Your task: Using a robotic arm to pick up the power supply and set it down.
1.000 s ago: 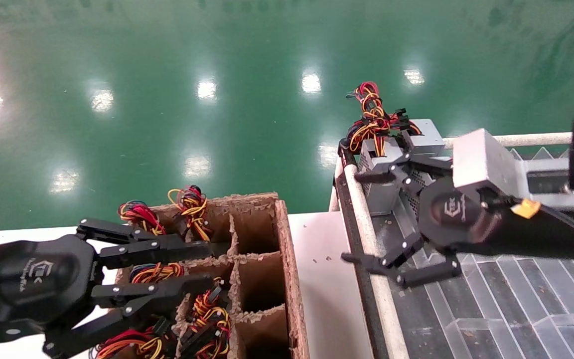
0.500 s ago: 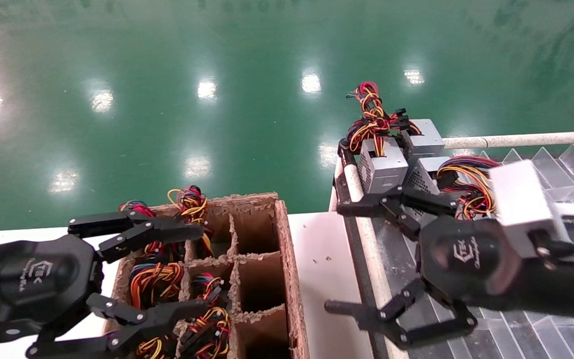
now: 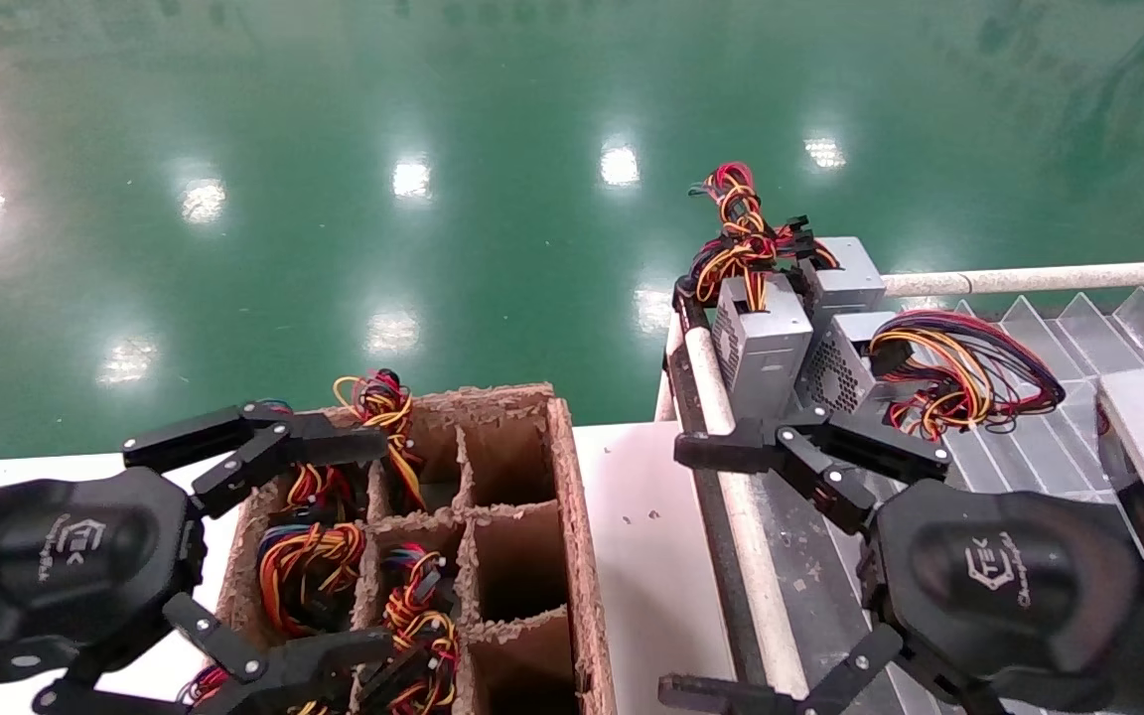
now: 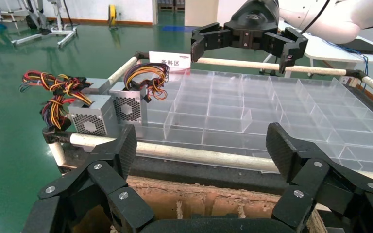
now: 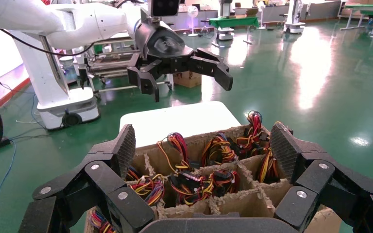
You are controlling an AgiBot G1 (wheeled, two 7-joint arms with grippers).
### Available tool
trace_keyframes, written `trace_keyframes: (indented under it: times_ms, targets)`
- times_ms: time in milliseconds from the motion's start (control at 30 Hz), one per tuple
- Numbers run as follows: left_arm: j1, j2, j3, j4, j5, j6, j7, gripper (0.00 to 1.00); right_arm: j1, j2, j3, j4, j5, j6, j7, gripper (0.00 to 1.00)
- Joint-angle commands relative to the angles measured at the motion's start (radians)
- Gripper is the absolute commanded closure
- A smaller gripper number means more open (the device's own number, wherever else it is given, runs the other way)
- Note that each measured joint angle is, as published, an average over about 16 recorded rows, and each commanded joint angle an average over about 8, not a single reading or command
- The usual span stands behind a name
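Three grey power supplies stand together at the far left corner of the clear tray: one by the rail, one behind it, and one with its vent side showing and wires spilling right. The left wrist view shows all three of them. My right gripper hangs open and empty, nearer than them, across the rail. My left gripper is open wide over the cardboard divider box, holding nothing. More wire bundles fill the box's left cells.
The clear divided tray is framed by white rails. A strip of white table lies between box and tray. The box's right-hand cells hold nothing. Green floor lies beyond. A white label stands at the tray's far edge.
My right gripper has drawn back from the power supplies toward me, uncovering the third one and its wires. The left gripper's fingers have spread from nearly shut to wide open.
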Motion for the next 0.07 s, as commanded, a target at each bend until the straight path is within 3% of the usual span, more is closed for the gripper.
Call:
trace_keyframes:
  times_ms: [33, 67]
  targets:
    - [0.000, 0.000, 0.000, 0.000, 0.000, 0.000, 0.000, 0.00, -0.010, 0.000, 0.007, 0.001, 0.009, -0.003, -0.001, 0.00]
    - [0.000, 0.000, 0.000, 0.000, 0.000, 0.000, 0.000, 0.00, -0.009, 0.000, 0.007, 0.001, 0.009, -0.003, -0.001, 0.00]
